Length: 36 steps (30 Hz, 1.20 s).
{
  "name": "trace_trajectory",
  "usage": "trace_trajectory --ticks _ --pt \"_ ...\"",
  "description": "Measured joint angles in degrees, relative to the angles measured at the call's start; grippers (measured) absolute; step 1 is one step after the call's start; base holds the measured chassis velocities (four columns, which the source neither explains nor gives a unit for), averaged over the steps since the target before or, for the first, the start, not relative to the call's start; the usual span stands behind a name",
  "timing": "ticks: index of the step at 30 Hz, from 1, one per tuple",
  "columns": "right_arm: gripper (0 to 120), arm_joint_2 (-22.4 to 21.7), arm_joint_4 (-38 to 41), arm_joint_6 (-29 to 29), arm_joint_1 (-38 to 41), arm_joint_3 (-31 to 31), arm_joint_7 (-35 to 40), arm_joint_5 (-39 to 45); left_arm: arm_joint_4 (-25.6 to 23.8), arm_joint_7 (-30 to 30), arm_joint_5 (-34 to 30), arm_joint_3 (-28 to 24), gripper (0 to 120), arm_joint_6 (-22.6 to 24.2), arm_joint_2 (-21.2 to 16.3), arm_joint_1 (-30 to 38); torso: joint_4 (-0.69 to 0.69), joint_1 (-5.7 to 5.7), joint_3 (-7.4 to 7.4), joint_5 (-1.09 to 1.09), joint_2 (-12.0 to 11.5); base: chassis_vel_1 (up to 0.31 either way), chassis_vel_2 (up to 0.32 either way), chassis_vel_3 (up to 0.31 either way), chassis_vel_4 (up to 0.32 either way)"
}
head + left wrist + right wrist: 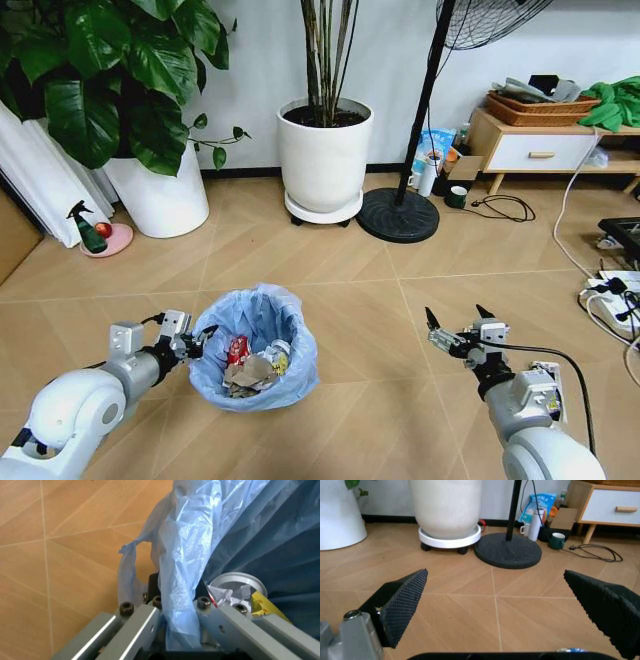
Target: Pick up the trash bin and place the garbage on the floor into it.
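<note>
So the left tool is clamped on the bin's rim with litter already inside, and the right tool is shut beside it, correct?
Not quite: the right tool is open, its pads spread wide in the right wrist view. The left tool does grip the trash bin at its rim, with the garbage inside.

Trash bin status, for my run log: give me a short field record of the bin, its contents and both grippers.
bin: trash bin held just above the floor, blue bag over its rim
contents: garbage inside, red can and brown paper visible
left gripper: shut on the bin's rim and bag
right gripper: open, empty, hovering to the bin's right
floor near bin: no litter visible
</note>
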<state>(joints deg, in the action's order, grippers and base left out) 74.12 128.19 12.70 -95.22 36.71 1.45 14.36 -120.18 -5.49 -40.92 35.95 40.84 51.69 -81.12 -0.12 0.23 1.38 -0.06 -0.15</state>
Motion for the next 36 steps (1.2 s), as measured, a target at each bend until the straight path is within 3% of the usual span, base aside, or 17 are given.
trace_trajectory --ticks 36 --pt "100 0.1 -3.4 -1.6 0.6 0.0 1.5 0.1 -1.0 -0.3 1.4 -0.3 0 -0.2 1.3 -1.2 -0.01 0.0 0.0 0.04 0.0 -0.192 -0.185 0.188 0.184"
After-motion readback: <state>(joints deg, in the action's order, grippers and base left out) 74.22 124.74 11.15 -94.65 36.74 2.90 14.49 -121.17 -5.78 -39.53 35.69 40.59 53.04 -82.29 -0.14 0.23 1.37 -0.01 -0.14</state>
